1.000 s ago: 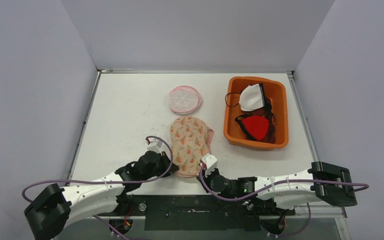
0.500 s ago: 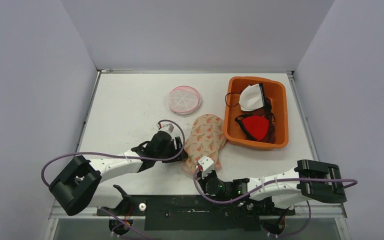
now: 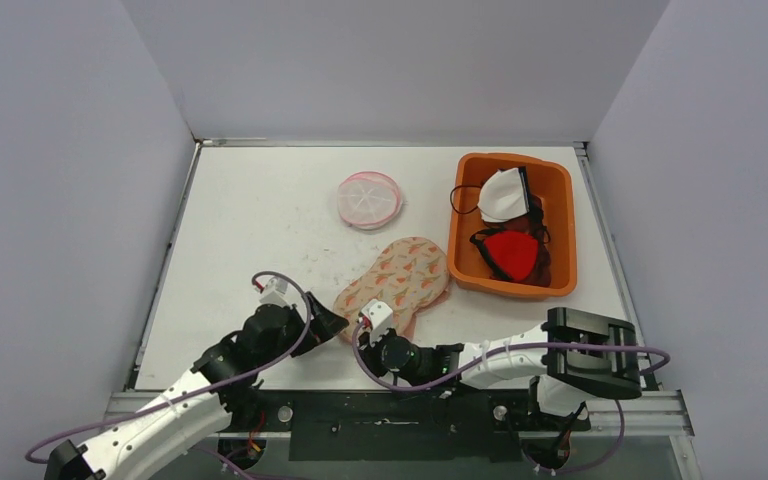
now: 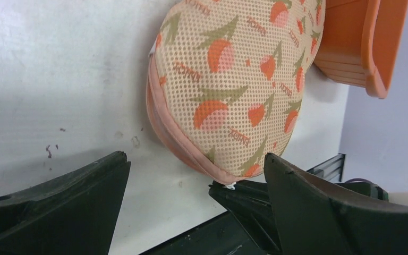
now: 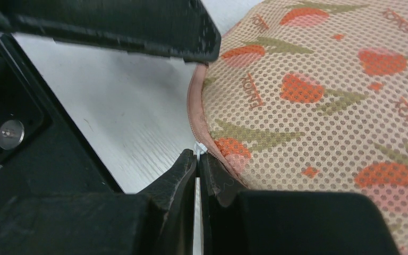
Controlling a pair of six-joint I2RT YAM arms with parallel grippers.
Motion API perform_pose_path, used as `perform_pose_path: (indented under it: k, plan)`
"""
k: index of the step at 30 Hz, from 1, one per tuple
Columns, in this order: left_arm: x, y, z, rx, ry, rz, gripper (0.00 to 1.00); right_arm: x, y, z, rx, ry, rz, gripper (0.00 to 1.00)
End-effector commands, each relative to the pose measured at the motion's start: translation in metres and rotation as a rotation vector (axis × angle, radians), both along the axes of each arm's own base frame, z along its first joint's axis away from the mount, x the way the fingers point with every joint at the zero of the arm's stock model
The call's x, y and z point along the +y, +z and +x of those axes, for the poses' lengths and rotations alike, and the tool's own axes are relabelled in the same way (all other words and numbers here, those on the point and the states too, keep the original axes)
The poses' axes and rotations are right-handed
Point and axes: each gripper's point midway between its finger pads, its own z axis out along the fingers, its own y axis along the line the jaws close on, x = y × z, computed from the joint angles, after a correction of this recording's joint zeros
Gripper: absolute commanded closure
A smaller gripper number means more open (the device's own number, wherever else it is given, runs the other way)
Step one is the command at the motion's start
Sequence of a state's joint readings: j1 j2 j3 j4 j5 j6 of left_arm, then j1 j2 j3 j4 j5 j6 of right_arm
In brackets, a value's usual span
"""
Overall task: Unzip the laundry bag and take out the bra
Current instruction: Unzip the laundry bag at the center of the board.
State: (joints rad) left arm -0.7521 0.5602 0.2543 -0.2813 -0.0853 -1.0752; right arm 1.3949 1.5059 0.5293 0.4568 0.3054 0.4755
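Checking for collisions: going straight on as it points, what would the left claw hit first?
Probably the beige tulip-print mesh laundry bag, at its pink-trimmed near edge; the open left claw faces it.

Beige mesh laundry bag (image 3: pixel 398 277) printed with orange tulips; orange bin (image 3: pixel 457 250).

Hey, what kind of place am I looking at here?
Probably a robotics lab test cell: a white table boxed in by plain grey walls, with staged props, a mesh laundry bag and orange bin.
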Motion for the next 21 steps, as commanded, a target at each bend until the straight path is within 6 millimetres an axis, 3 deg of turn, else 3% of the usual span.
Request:
perform_pose_path:
  k: [1, 7, 10, 21]
  plan:
    - [0.000, -0.012, -0.012, 0.086, 0.078, -0.147, 0.03, 0.037, 0.028, -0.002, -0.005, 0.070, 0.131, 0.95]
    - [-0.012, -0.012, -0.008, 0.095, 0.084, -0.250, 0.03, 0.041, 0.022, -0.001, 0.008, 0.071, 0.134, 0.95]
    - [-0.017, -0.013, -0.004, 0.099, 0.082, -0.251, 0.08, 0.042, 0.022, -0.001, 0.010, 0.072, 0.138, 0.95]
    - [-0.023, -0.020, 0.010, 0.100, 0.128, -0.244, 0.69, 0.039, 0.022, 0.001, 0.003, 0.063, 0.126, 0.95]
